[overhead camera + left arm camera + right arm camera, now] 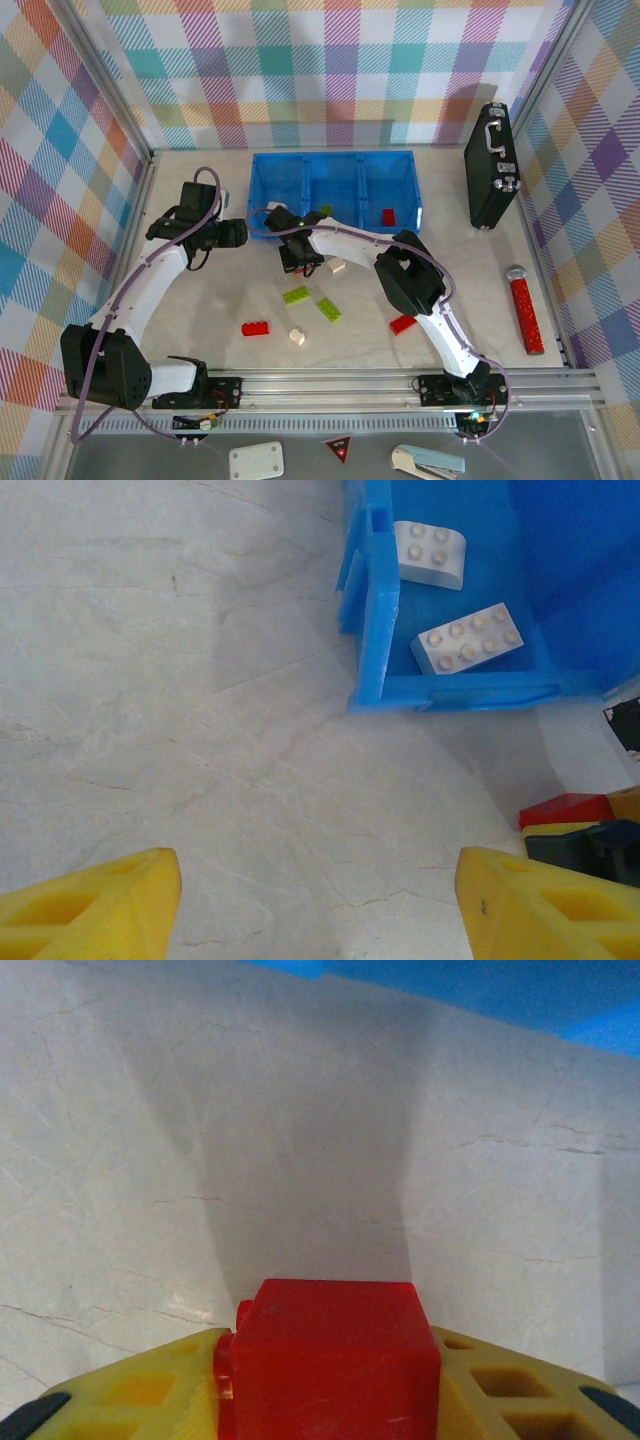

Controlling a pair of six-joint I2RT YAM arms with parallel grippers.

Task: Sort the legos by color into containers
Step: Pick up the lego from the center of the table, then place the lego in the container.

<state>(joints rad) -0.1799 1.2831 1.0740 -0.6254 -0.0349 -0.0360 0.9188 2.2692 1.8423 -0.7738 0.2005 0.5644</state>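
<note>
The table (220, 300) lies under the right claw (325, 1405), with the blue tray (333, 156) just ahead. That claw is clenched on a red lego (330, 1355). Best lift it clear of the near wall, ahead-right, and release beside the tray's red brick (388, 217). The left claw (315, 900) gapes empty.

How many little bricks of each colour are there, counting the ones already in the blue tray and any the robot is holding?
red brick: 4
green brick: 3
cream or white brick: 4
Total: 11
</note>
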